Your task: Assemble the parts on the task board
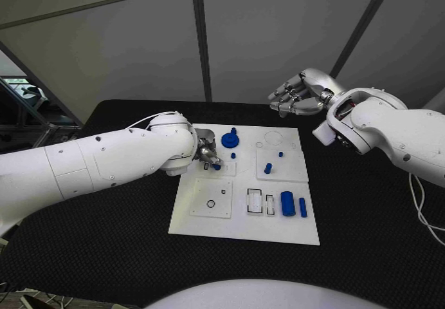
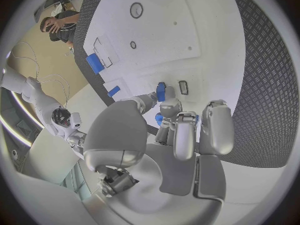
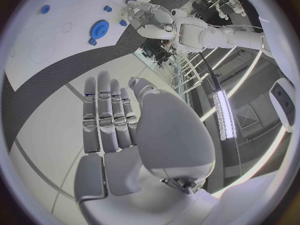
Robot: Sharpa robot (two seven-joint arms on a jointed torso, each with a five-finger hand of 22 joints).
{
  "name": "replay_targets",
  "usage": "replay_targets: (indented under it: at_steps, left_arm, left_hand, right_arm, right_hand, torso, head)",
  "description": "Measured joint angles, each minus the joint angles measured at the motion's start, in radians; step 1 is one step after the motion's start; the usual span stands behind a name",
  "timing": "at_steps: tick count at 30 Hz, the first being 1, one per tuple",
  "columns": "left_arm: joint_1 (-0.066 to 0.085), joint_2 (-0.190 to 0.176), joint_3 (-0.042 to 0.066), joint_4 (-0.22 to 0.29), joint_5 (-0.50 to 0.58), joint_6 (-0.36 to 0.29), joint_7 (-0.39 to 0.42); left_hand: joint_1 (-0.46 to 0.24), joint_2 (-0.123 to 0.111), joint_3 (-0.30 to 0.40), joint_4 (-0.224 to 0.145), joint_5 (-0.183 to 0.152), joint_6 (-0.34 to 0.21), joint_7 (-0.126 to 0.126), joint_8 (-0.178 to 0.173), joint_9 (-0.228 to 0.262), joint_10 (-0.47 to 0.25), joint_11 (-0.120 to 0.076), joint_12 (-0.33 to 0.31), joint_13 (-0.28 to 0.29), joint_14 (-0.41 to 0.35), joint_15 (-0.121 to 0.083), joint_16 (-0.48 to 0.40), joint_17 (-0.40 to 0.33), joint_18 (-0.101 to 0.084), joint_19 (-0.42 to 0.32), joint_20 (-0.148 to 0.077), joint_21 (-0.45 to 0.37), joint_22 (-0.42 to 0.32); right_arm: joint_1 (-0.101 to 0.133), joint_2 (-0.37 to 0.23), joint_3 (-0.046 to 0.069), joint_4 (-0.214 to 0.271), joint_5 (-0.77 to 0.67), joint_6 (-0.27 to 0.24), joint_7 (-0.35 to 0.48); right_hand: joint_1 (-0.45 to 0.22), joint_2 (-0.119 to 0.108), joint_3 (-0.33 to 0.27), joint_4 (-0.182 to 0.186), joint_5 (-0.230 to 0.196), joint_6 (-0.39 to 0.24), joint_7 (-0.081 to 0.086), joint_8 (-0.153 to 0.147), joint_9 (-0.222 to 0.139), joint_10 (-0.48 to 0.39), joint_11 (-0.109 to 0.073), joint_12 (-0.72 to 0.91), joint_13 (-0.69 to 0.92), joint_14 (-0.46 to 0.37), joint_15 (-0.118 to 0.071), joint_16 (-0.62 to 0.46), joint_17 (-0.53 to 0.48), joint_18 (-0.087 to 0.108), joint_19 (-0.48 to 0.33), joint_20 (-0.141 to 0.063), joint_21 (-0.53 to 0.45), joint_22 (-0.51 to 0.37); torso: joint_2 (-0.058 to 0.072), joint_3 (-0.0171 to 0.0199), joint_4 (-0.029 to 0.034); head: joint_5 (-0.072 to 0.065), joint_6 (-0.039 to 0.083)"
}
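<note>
The white task board (image 1: 278,222) lies in the middle of the black table. My left hand (image 1: 206,154) is low over the board's left part and pinches a small blue part (image 1: 216,166) between thumb and fingertips; the left wrist view shows this blue part (image 2: 160,91) right beside a small rectangular slot (image 2: 183,87). My right hand (image 1: 297,96) hangs high over the table's far edge, well off the board, its fingers (image 3: 106,110) stretched out with nothing in them. A blue gear-like part (image 1: 230,140) stands on the board near my left hand.
On the board stand a blue peg (image 1: 268,168) and two smaller blue pieces (image 1: 280,154). A blue cylinder (image 1: 287,204) and a blue bar (image 1: 302,206) lie at its near right, beside two narrow slots (image 1: 254,201). A square plate with a hole (image 1: 211,197) sits at its near left.
</note>
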Motion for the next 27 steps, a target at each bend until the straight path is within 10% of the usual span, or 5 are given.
replay_targets:
  at_steps: [21, 27]
  left_arm:
    - [0.001, 0.002, 0.0, -0.003, 0.0, 0.014, -0.011]
    - [0.0, 0.003, -0.001, -0.006, 0.0, 0.014, -0.014]
  left_hand:
    - [-0.08, -0.002, 0.033, -0.048, -0.001, 0.009, -0.007, -0.001, 0.005, 0.004, -0.004, 0.01, 0.009, 0.0, 0.0, 0.004, 0.0, 0.0, 0.004, 0.004, 0.0, 0.0]
    - [-0.128, -0.004, -0.034, -0.011, 0.0, 0.018, -0.008, 0.003, 0.007, 0.016, -0.01, 0.017, 0.015, 0.0, 0.0, 0.004, 0.0, 0.0, 0.007, 0.0, 0.0, 0.0]
  right_arm:
    - [0.0, 0.002, 0.0, -0.002, -0.001, 0.006, -0.001]
    - [0.0, 0.002, 0.0, -0.002, -0.001, 0.007, -0.001]
  right_hand:
    - [0.0, 0.0, 0.0, 0.0, 0.004, 0.0, 0.0, 0.0, 0.0, 0.0, 0.0, 0.0, -0.001, 0.0, 0.0, -0.004, 0.0, 0.0, 0.0, 0.0, 0.0, -0.002]
    - [-0.004, -0.004, 0.0, 0.0, 0.004, 0.0, 0.0, 0.0, 0.0, 0.0, 0.0, 0.0, -0.001, 0.0, 0.0, -0.004, 0.0, 0.0, 0.0, 0.0, 0.0, -0.002]
  torso:
    - [0.0, -0.0006, 0.0004]
    - [0.0, -0.0008, 0.0004]
  head:
    - [0.0, -0.001]
    - [-0.001, 0.0]
